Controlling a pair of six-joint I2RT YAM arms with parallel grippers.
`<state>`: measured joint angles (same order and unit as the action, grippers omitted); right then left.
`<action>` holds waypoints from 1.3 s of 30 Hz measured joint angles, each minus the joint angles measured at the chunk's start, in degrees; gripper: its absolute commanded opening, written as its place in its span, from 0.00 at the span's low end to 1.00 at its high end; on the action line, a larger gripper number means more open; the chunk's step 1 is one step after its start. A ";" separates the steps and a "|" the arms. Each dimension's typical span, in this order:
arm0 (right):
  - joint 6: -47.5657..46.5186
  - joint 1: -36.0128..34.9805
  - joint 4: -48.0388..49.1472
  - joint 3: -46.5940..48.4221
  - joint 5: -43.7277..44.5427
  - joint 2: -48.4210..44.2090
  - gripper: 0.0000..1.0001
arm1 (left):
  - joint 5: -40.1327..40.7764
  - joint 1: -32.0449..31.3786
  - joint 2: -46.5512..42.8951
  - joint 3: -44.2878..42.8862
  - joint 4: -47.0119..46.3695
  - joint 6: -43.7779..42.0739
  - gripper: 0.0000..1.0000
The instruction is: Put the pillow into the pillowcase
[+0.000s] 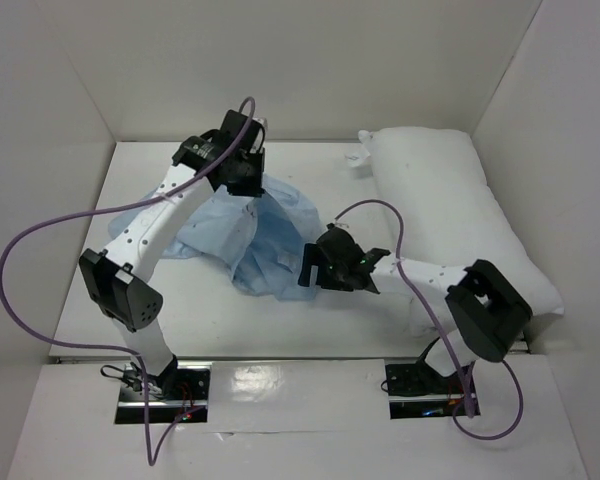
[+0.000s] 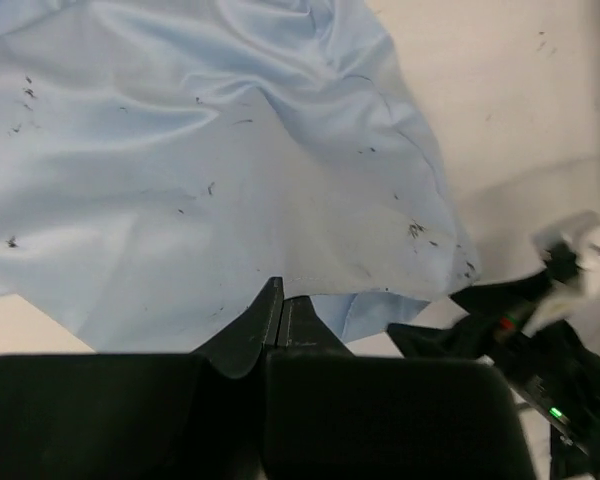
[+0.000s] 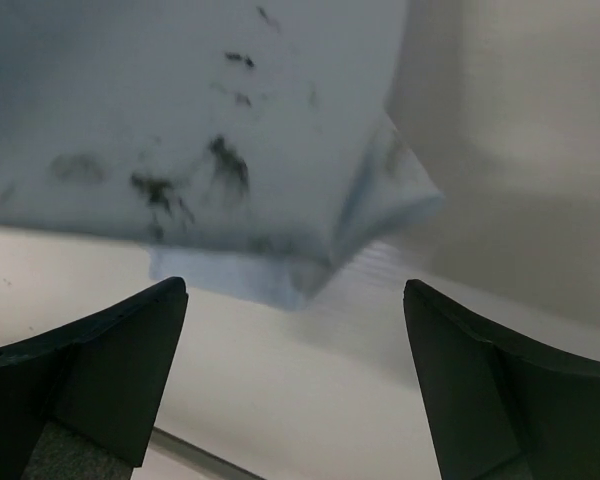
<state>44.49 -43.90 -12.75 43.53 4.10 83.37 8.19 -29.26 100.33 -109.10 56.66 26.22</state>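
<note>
From above, the left tool (image 1: pixel 246 185) lifts the pillowcase (image 1: pixel 270 235) centre-left, with the pillow (image 1: pixel 450 200) lying along the right. On the left wrist, the jaws are pressed together, pinching the cloth's edge. On the right wrist, the right tool (image 3: pixel 292 300) is spread wide before a hanging corner. It should take one layer only, so the mouth opens.

The light is bright and even from overhead on the white table (image 1: pixel 310 330). In the top view a patch of glare sits on the glossy strip (image 1: pixel 250 380) at 6 o'clock. Shadows are soft, and a faint one lies beneath the right arm (image 1: pixel 430 275). The left wrist view shows the pillowcase (image 2: pixel 200 180) fairly sharp, with grey shade at 3 o'clock. The right wrist view is blurred, the cloth's dark specks smeared, and the right gripper (image 3: pixel 295 380) looks near-black at 5 and 7 o'clock.
</note>
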 measured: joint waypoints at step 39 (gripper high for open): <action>-0.02 11.54 -14.84 10.60 6.97 -3.69 0.71 | -16.98 5.46 0.22 -1.64 1.16 -2.54 0.00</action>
<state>44.47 -32.36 -27.59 54.13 11.07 79.68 -8.80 -23.79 100.55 -110.74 57.82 23.68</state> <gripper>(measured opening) 0.680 0.032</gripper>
